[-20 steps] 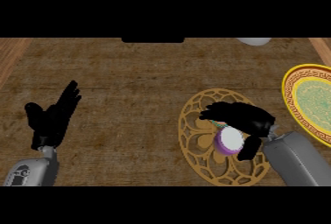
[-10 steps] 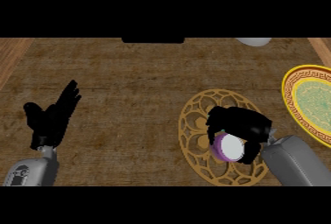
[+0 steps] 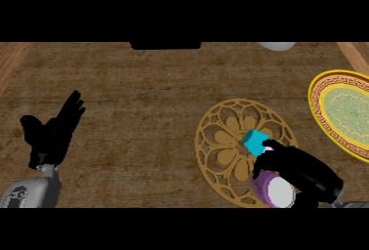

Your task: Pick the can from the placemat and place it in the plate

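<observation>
The can (image 3: 276,191) shows a purple side with a pale round end low in the head view, and a separate teal thing shows above the fingers. My right hand (image 3: 299,168) is curled round the can, shut on it, and hides part of it. The can is tilted over the lower right part of the round golden openwork placemat (image 3: 220,132). The yellow-rimmed plate (image 3: 346,114) with a green centre lies to the right, cut off by the view's edge and apart from the hand. My left hand (image 3: 54,132) rests open at the left, fingers up.
A dark object (image 3: 166,45) and a pale rounded one (image 3: 277,46) sit at the counter's far edge. Lighter wood strips run along the counter's far left (image 3: 10,58) and far right corners.
My right hand has drawn back toward the view's lower edge with the can, which now tilts, and a separate teal thing shows above the fingers. The left hand has stayed still.
</observation>
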Robot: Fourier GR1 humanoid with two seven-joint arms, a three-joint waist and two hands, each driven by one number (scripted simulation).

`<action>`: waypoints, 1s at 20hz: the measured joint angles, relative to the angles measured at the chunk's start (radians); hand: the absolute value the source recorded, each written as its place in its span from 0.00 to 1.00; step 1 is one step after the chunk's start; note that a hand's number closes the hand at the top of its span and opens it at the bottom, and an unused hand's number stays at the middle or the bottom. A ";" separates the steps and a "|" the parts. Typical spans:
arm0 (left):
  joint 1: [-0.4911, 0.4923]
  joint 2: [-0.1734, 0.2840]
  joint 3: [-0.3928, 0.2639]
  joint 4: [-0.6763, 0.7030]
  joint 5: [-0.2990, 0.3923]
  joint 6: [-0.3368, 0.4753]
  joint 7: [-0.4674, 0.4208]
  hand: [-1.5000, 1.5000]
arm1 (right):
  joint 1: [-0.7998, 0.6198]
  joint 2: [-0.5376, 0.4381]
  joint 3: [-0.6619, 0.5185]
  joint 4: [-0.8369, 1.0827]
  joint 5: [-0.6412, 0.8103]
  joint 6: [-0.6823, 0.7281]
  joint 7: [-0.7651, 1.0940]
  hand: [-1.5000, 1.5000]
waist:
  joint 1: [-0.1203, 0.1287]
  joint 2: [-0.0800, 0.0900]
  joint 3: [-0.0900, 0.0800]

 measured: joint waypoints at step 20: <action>0.001 -0.028 -0.012 -0.001 -0.014 0.002 -0.010 0.50 | 0.080 0.052 -0.586 -0.241 -0.290 -0.280 0.156 1.00 | 0.015 0.016 0.007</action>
